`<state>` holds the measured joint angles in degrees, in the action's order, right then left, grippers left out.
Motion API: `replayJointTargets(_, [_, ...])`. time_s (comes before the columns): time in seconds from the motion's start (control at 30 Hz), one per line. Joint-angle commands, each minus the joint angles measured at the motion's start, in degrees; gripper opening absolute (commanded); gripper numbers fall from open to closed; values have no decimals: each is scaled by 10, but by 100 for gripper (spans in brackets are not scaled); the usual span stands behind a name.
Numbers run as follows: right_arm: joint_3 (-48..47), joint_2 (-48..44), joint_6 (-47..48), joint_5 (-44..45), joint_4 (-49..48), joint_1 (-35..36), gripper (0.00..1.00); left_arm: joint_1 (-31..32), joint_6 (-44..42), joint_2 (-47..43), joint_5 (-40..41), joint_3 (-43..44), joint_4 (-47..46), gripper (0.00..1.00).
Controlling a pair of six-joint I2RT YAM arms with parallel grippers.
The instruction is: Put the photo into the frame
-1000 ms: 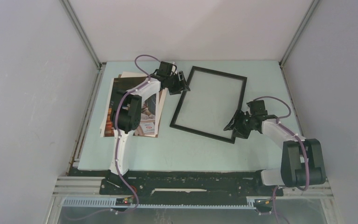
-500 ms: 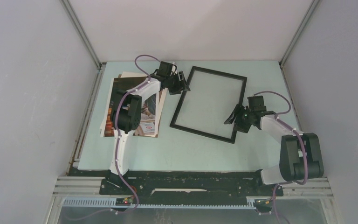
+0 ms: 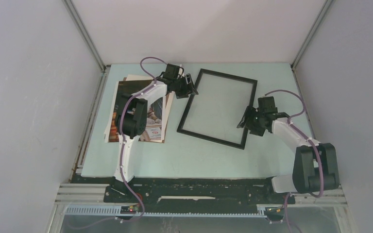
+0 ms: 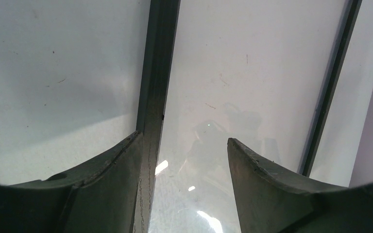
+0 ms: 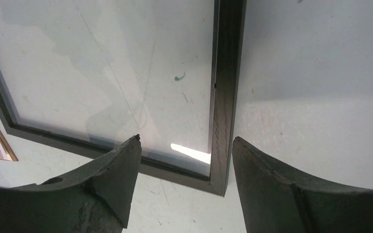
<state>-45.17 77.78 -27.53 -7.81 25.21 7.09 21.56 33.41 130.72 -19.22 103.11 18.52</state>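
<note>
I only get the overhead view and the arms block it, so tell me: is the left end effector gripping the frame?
Observer: No. The left wrist view shows the left end effector open, with a rail of the frame running just inside one finger, ungripped.
Operator: And the right one?
Observer: The right end effector is open as well, with the frame's near right corner lying between its fingers.
Operator: Is the pane clean?
Observer: Mostly. The right wrist view shows a small green mark close to the right rail.
</note>
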Motion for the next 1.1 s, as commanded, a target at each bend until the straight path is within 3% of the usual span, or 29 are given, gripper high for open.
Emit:
replayJointTargets(0.0, [-21,51,-2,-27,-44,-7,76,-4,-13,-32,-19,-1,-7,69])
replayJointTargets(0.2, [-22,107,-23,-99,-112,-64,74,-5,-1,-2,-65,24,-6,70])
replayJointTargets(0.53, [-23,161,-55,-185,-200,-153,72,-5,6,7,-70,29,-7,71])
replayJointTargets(1.07, [-53,222,-116,-239,-281,-168,70,2,67,7,-135,-17,-93,71])
